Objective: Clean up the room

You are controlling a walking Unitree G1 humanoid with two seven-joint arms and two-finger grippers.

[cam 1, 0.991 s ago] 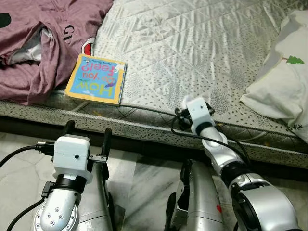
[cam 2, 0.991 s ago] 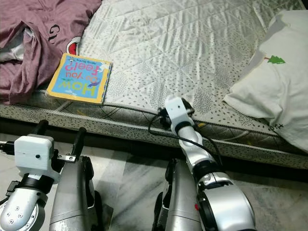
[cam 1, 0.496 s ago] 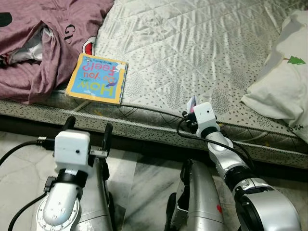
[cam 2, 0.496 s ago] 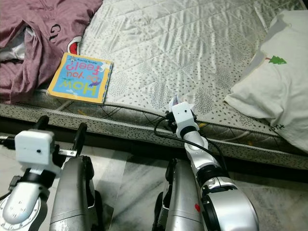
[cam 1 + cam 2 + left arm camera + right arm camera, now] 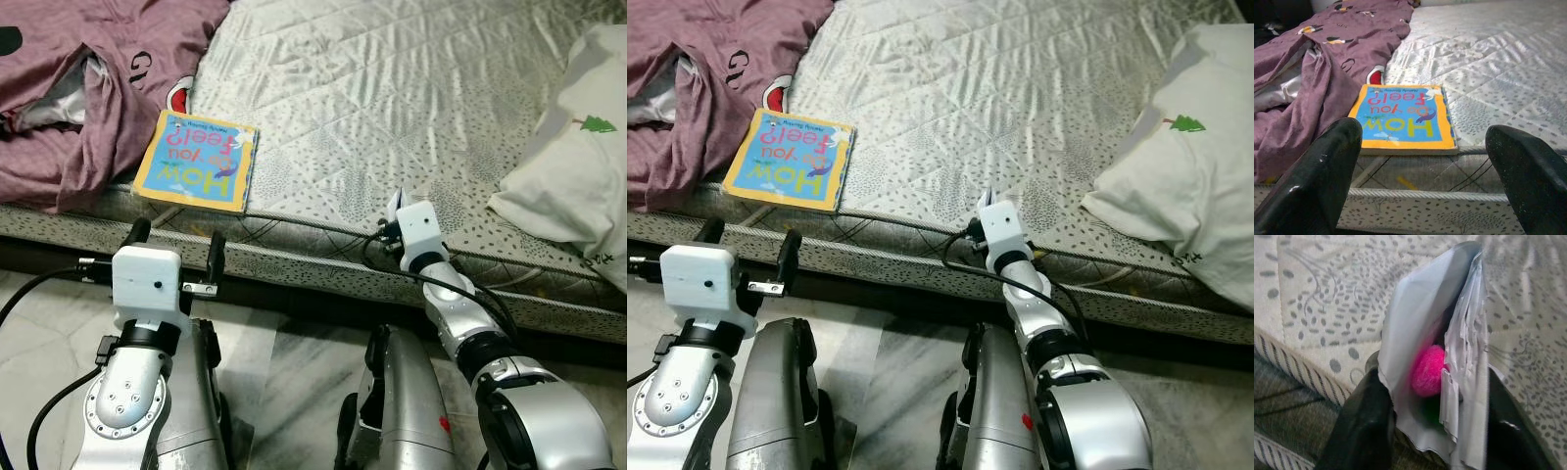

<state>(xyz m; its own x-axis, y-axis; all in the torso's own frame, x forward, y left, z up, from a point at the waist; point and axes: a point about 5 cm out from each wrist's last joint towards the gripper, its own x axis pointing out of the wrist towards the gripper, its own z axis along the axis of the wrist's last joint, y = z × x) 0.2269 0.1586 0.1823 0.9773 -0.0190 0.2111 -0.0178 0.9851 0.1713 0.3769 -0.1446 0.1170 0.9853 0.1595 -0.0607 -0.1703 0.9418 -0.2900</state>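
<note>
- Right wrist view: the right gripper [image 5: 1425, 426] has its two black fingers [image 5: 1359, 431] closed on a crumpled silvery wrapper [image 5: 1430, 333], with a pink ball [image 5: 1427, 371] tucked in the fold between them.
- From the head, the right arm reaches forward and up, wrist raised, so the gripper sits at the mattress [image 5: 392, 98] edge, over its spotted border.
- Left gripper [image 5: 174, 245] is raised on a bent arm, fingers spread wide apart and holding nothing.
- Straight ahead of the left gripper, a book [image 5: 1400, 119] lies flat at the mattress edge.
- A purple blanket lies beside and beyond the book.
- A white pillow [image 5: 578, 166] lies well off to the right gripper's right.
</note>
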